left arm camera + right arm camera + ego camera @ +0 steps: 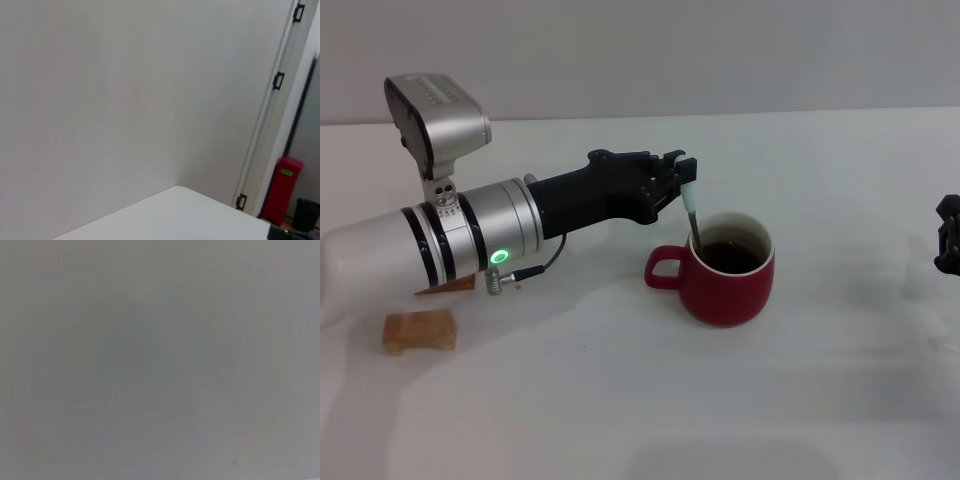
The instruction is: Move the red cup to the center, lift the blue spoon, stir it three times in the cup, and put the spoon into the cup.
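Silver left arm [470, 235], black end effector [685, 180], green light [500, 257]

Wooden block [419, 331] on white table [620, 420]; red box [281, 189] beyond.

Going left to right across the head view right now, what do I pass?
Wooden block → left gripper holding the blue spoon → red cup → right gripper at the right edge.
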Robot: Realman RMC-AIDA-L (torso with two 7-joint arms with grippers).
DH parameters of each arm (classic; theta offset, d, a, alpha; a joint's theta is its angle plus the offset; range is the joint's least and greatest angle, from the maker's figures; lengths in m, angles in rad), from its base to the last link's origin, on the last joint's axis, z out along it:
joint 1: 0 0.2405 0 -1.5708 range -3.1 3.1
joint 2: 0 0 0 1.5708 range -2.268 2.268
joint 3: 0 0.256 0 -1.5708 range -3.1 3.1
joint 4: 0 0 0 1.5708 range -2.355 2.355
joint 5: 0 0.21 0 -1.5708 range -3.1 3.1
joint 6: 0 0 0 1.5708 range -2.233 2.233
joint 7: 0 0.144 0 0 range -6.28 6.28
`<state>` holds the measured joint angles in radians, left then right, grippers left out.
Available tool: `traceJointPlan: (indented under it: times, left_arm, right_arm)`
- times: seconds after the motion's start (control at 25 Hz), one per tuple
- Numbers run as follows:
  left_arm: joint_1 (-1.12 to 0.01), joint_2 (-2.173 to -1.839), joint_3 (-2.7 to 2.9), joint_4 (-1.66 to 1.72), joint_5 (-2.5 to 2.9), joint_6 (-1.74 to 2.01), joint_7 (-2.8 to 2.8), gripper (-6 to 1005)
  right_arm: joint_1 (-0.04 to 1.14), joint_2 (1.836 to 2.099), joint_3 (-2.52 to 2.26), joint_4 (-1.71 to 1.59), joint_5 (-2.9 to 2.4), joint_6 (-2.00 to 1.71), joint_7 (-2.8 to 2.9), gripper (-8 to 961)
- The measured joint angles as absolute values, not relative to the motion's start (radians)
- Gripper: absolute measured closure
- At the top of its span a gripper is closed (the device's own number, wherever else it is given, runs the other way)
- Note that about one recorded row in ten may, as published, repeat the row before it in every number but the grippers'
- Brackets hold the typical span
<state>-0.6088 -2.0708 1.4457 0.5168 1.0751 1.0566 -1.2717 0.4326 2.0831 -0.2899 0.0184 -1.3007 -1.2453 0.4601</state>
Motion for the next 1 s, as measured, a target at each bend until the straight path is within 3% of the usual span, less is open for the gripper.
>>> traceJointPlan:
  times: [0.8, 1.0]
  left_arm:
    - [-0.579, -2.07, 1.434, 0.511, 1.019, 1.052, -1.255, 748]
    - [-0.569, -2.071, 1.436, 0.506, 0.96, 1.079, -1.196, 656]
  right_arm:
    - [0.434, 2.085, -0.29, 0.021, -1.301, -1.248, 0.46, 953]
    - [0.436, 2.084, -0.287, 0.021, -1.3, -1.248, 0.46, 953]
